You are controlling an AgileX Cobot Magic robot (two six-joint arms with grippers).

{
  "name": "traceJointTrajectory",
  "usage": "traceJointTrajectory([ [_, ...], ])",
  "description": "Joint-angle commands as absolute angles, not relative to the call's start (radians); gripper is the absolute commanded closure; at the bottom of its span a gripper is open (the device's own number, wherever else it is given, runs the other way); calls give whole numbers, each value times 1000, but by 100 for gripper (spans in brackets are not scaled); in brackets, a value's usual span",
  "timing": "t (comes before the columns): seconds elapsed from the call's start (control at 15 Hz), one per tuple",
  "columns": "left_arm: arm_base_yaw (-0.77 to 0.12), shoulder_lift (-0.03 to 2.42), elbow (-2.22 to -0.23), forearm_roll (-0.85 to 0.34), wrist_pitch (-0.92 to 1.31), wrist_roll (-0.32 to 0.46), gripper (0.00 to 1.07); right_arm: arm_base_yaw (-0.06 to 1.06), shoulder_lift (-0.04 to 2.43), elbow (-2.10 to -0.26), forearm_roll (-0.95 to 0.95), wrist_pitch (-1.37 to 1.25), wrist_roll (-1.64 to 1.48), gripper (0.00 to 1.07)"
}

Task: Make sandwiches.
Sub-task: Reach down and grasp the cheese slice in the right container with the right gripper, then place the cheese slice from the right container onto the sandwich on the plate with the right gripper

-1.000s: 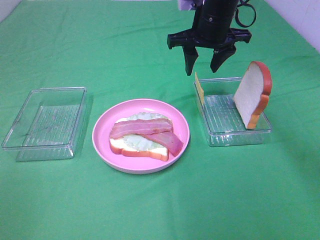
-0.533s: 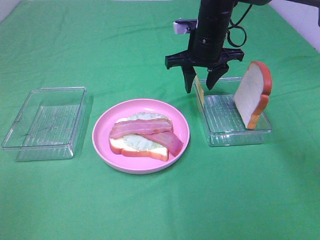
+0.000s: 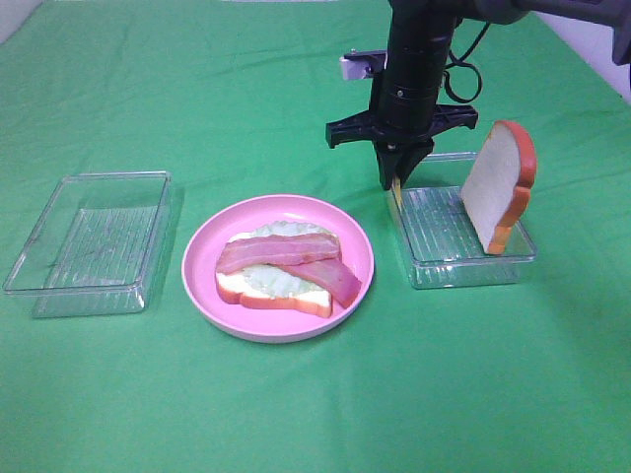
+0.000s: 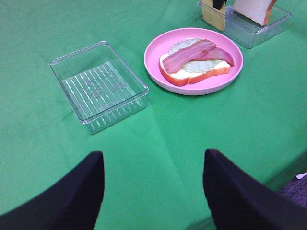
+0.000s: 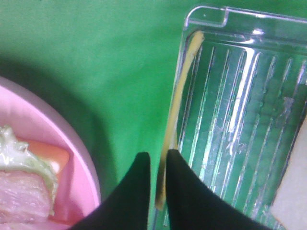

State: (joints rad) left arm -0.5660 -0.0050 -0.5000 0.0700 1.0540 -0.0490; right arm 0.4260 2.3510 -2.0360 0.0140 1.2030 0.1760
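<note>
The right gripper (image 5: pixel 158 160) is seen with its jaws drawn almost together on the top edge of the cheese square (image 5: pixel 182 81). The square stands on edge against the wall of the clear tray (image 5: pixel 206 14), on the side nearest the pink plate (image 3: pixel 202 246). Only a thin strip of the slice is caught, so it could slip out or swing once it is raised. One finger appears to sit outside the tray wall, though the wrist view is too close for this to be settled. If the wall is pinched along with the cheese, the tray could be dragged or tipped. The bread slice (image 3: pixel 498 187) propped upright at the tray's far end could then be knocked over. A dangling slice could also push the bacon (image 3: pixel 281 254) off the lettuce (image 3: pixel 266 281) when it is laid on the open sandwich on the plate. In the high view the cheese is almost wholly hidden behind the fingers. In the right wrist view the bread slice and the plate are cut off at the edges, and the depth of the grip cannot be judged. The left gripper (image 4: pixel 153 191) is held wide apart over bare cloth with nothing between its fingers, near the second tray (image 4: pixel 62 60).
</note>
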Motion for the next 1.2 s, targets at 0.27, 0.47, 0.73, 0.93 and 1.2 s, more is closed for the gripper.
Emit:
traceJointTrajectory([
  [0.27,-568,-24,-498,62,1043,-47,48,425,2332,-2046,0,1222,167,107],
  [0.47,-568,-24,-498,62,1043,-47,48,425,2275,-2049,0,1239,162,107],
  [0.73,-568,-24,-498,62,1043,-47,48,425,2201,-2049,131,1274,72,107],
  [0.93,-568,-24,-498,62,1043,-47,48,426,2188,-2024,390,1289,-66,107],
  [1.2,-568,-24,-498,62,1043,-47,48,464,2190,-1884,669,1282,-234,107],
])
